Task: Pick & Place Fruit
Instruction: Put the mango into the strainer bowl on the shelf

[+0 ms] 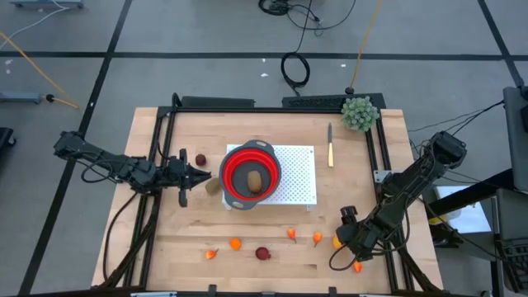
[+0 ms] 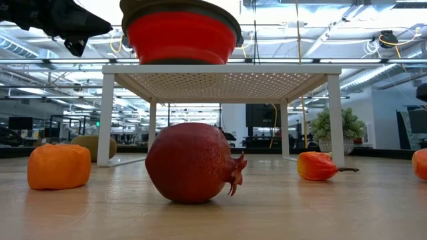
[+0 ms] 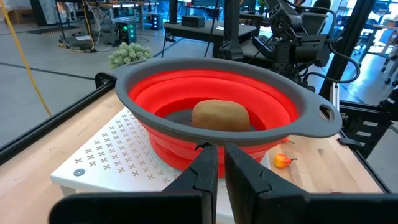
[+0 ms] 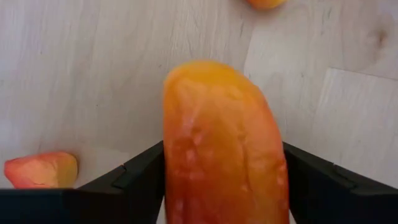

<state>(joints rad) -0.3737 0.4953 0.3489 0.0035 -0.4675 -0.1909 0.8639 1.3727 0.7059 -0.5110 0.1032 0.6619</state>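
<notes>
Right gripper (image 4: 217,180) fingers (image 4: 134,180) straddling orange oblong fruit (image 4: 221,143), table (image 4: 74,74)

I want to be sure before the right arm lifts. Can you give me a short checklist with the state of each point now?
1. The red-orange oblong fruit sits between the right gripper fingers: ok.
2. Fingers fully closed on it: cannot tell; they stand on both sides.
3. The red bowl is on the white perforated stand, open on top: ok.
4. Room in the bowl: ok, only one brown kiwi lies inside.
5. The left gripper is shut, empty, beside the bowl: ok.
</notes>
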